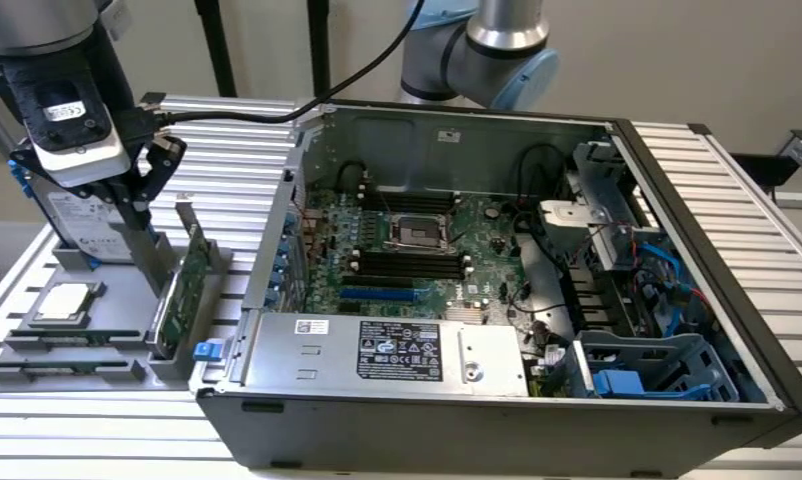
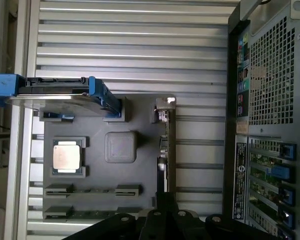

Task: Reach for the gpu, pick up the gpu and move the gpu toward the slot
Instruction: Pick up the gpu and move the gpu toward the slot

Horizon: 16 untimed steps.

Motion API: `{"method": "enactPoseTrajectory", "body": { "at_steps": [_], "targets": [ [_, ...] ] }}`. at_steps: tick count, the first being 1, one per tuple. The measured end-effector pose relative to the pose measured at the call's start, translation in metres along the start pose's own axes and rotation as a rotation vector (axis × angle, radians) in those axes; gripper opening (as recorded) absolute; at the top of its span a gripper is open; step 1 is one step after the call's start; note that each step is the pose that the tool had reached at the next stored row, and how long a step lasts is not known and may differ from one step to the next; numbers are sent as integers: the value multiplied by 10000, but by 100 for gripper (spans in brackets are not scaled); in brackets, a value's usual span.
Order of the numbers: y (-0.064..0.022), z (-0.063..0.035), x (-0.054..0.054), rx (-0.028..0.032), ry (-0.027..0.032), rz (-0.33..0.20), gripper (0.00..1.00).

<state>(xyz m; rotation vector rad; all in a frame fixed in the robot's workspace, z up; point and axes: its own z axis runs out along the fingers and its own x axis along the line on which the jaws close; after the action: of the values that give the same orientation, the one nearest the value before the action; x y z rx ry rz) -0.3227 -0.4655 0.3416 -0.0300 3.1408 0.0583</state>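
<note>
**Gpu position.** The gpu (image 1: 178,292) stands on edge in the holder tray (image 1: 54,378), along the tray edge nearest the PC case (image 1: 374,440). Its long axis runs parallel w/ the case wall, bracket end toward the hard drive (image 1: 78,228).

**Gripper.** The gripper (image 1: 140,255) hangs just beside the card, approx. in line w/ that axis. Open or closed: cannot tell.

**Clearance.** The case wall is near. The CPU (image 2: 66,155) is well apart.

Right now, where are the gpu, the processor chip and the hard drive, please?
gpu (image 1: 174,303), exterior view, on the green board's face.
processor chip (image 1: 62,303), exterior view, on its silver top.
hard drive (image 2: 50,98), wrist view, on its silver side between the blue rails.
</note>
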Motion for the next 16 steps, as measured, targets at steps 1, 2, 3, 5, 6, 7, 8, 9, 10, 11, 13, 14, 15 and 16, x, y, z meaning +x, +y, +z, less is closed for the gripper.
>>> {"method": "enactPoseTrajectory", "body": {
  "at_steps": [1,2,3,5,6,7,8,9,10,11,13,14,15,16],
  "targets": [
    [0,0,0,0,0,0,11],
    [0,0,0,0,0,0,11],
    [0,0,0,0,0,0,11],
    [0,0,0,0,0,0,11],
    [0,0,0,0,0,0,11],
    [0,0,0,0,0,0,11],
    [0,0,0,0,0,0,11],
    [0,0,0,0,0,0,12],
    [0,0,0,0,0,0,18],
    [0,0,0,0,0,0,24],
    [0,0,0,0,0,0,30],
    [0,0,0,0,0,0,36],
    [0,0,0,0,0,0,36],
    [0,0,0,0,0,0,42]
  ]
}}
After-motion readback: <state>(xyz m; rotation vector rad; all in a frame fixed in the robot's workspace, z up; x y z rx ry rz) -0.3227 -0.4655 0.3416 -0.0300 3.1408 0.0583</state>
